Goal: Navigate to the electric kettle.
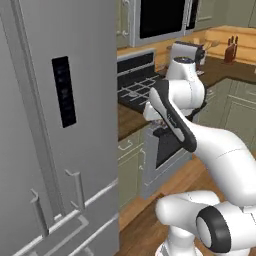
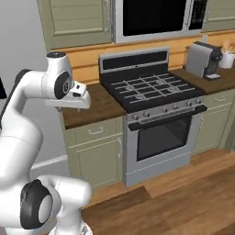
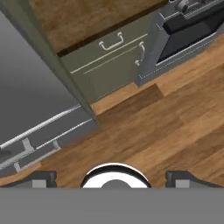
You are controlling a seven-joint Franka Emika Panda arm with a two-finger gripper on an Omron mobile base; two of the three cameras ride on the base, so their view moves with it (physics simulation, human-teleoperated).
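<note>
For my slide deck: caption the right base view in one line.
White arm folded beside a gas stove, coffee machine on the wooden counter.

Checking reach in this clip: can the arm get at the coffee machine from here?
Probably not: the coffee machine stands beyond the stove, far from the folded arm, whose gripper points down at the floor.

Fridge [image 1: 55, 125]: brushed steel, matt sheen, w/ glossy black panel at 12 o'clock. Stove [image 2: 156, 119]: stainless front, light grey grates, dark glass door. Bench [image 2: 94, 106]: dark wood, smooth. Cabinets [image 2: 98, 158]: matt green paint, metal pulls. Floor [image 3: 153, 131]: warm wood planks, semi-gloss. Coffee machine [image 2: 204, 59]: silver metal.
</note>
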